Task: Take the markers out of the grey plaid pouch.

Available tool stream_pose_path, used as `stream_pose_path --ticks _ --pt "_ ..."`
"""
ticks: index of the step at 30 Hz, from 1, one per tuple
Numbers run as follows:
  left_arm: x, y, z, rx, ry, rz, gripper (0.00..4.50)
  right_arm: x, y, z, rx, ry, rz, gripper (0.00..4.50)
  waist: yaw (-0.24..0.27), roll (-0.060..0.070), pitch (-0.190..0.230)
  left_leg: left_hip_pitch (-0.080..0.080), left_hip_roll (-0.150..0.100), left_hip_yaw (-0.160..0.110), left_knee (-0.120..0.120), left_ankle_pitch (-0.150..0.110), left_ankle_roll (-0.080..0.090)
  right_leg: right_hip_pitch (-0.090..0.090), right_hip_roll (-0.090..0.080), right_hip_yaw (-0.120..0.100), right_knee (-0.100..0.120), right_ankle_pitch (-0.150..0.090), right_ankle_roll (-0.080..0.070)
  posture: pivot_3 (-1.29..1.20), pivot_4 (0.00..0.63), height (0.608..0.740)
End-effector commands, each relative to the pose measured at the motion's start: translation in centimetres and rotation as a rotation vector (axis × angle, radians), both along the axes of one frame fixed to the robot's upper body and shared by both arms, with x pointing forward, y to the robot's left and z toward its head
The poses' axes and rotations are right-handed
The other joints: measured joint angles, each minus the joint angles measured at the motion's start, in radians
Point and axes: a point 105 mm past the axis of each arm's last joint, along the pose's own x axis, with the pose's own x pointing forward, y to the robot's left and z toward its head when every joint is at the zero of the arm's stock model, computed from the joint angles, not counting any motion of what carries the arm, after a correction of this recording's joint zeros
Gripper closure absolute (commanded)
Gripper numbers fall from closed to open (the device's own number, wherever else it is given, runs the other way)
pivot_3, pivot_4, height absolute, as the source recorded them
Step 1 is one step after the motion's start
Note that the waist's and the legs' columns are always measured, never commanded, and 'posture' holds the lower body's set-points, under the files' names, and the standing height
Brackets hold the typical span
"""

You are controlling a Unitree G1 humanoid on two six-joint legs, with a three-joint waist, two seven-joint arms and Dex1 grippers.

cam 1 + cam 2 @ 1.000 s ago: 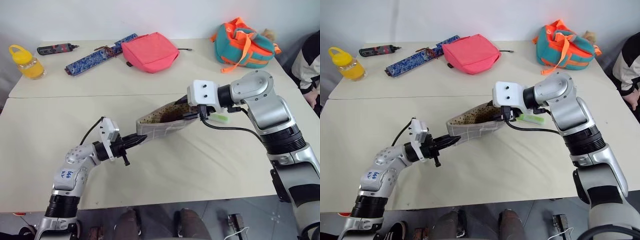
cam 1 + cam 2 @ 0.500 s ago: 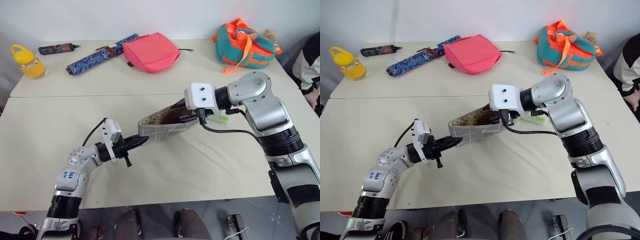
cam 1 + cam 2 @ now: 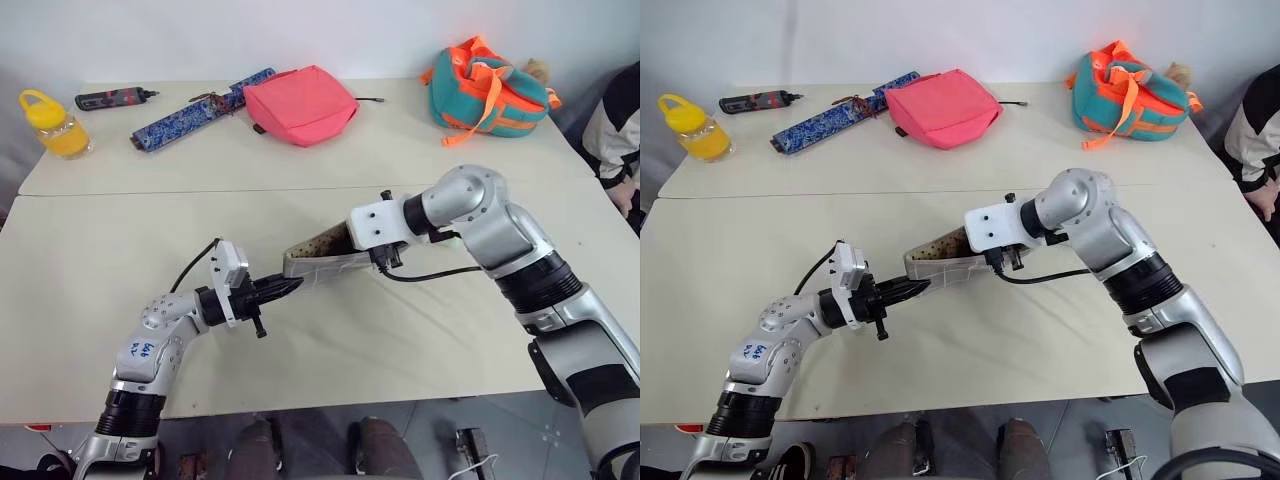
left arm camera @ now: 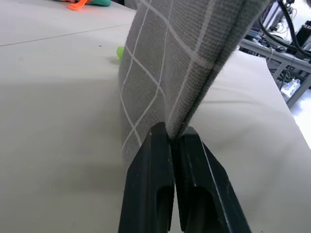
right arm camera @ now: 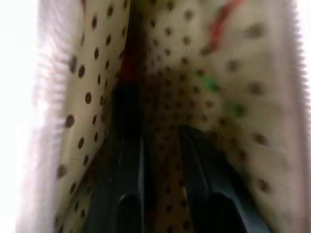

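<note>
The grey plaid pouch (image 3: 322,264) hangs above the table between my two arms, its mouth turned up and showing the tan dotted lining. My left gripper (image 3: 291,285) is shut on the pouch's lower end; in the left wrist view the fingers (image 4: 150,160) pinch the fabric edge (image 4: 165,73). My right gripper (image 5: 158,114) reaches down inside the pouch, open, with dotted lining showing between its fingers. Just past one fingertip lies a dark marker with a red end (image 5: 127,73), blurred. Whether it touches the finger I cannot tell.
At the back of the table lie a pink pouch (image 3: 300,103), a long blue patterned case (image 3: 200,108), a black-and-red tool (image 3: 112,97), a yellow bottle (image 3: 48,125) and a teal-and-orange bag (image 3: 487,85). A small green thing (image 4: 119,51) lies beyond the pouch. A person's sleeve (image 3: 615,130) shows at far right.
My right gripper has dropped and shifted left, going deeper into the pouch, and the pouch's mouth has sunk with it. The left gripper has kept its hold and place.
</note>
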Motion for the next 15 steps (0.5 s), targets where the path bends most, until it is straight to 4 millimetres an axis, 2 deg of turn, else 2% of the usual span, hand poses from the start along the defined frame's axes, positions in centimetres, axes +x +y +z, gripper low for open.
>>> stream_pose_path --ticks 1,7,15 --pt "-0.8 -0.7 0.6 -0.011 -0.016 -0.048 4.5 0.8 0.2 -0.8 -0.035 -0.042 -0.002 3.39 0.001 0.0 0.0 0.0 0.0 0.0 0.0 0.0 0.0 0.0 0.0 0.0 0.001 0.0 0.0 0.0 0.15 0.74" --pt "-1.0 -1.0 0.7 -0.02 -0.014 -0.06 4.5 1.6 0.8 -1.8 -0.03 -0.062 -0.01 3.39 -0.003 0.0 0.0 0.004 0.0 0.0 0.001 0.0 0.0 0.002 0.0 0.001 0.003 0.0 0.0 0.0 0.15 0.74" --pt "-1.1 -1.4 0.9 -0.024 -0.019 -0.07 4.5 1.6 0.9 -4.5 -0.063 0.009 -0.034 3.39 -0.003 0.0 0.0 0.007 0.0 0.001 0.0 0.001 -0.001 0.004 0.0 0.002 0.005 0.0 0.0 0.0 0.15 0.74"
